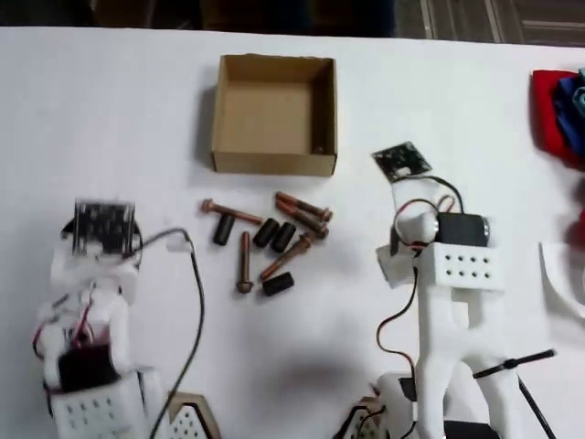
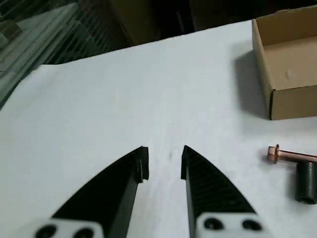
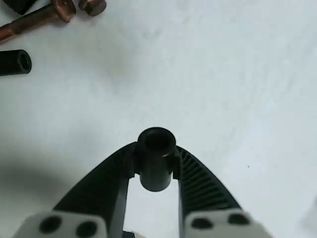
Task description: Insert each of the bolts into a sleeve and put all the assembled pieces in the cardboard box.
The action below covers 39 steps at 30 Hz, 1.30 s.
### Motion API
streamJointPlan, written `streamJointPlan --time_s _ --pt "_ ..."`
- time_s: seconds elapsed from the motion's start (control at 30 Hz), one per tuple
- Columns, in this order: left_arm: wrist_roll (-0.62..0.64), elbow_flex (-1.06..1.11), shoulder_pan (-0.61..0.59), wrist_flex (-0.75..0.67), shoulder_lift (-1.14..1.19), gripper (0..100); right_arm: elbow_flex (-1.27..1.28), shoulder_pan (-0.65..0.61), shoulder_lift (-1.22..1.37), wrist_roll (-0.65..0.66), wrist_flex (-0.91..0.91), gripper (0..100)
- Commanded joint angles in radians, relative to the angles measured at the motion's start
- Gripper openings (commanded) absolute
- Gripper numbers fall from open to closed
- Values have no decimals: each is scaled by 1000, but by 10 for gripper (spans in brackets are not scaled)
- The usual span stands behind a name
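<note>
The right gripper [image 3: 156, 150] is clamped on a short black cylindrical sleeve [image 3: 156, 158], pinched across its sides between both fingertips above the white table [image 1: 137, 119], with the open bore facing up towards the wrist camera; judged from that, the sleeve is ready to take a bolt from above or end-on; the left gripper [image 2: 164, 151] hangs over bare table with its fingers apart and nothing between them; the nearest copper-coloured flanged bolt [image 2: 294, 155] lies flat off to one side of those fingers, towards the box, its head end turned to the left arm and its long axis running away across the table, with a loose black sleeve touching or just beside its shank; the other bolts [image 1: 285, 259] and three more loose sleeves [image 1: 266, 232] lie scattered in a cluster between the two arms, none yet mated as far as can be seen; the free left arm looks the likelier one to fetch a bolt, and would need to swing towards the cluster and close across the shank; the brown open-topped cardboard box [image 1: 274, 163] sits beyond the cluster, near it, and no assembled piece shows inside
</note>
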Motion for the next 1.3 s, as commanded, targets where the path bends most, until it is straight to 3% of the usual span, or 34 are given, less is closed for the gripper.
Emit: streamJointPlan --time_s 0.0,0.17,0.23,0.37,0.43,0.6,0.83,1.27 --pt "9 -228 100 0 482 135 20 39 -35 -2 -36 21" --pt "48 -713 273 390 1062 133 63 42 -35 -2 -35 21" --pt "181 -883 331 552 1214 133 68 42 -35 -2 -35 21" --pt "565 -1133 417 832 1464 132 66 42 -35 -2 -38 21" --pt "641 -1233 445 898 1564 132 64 42 -35 -2 -38 21" --pt "632 -1371 489 936 1751 132 63 42 -35 3 -38 21" --pt "632 -1399 582 873 1947 132 61 39 -35 5 -38 21" --pt "632 -1552 592 876 2027 132 61 42 -35 6 -38 21"
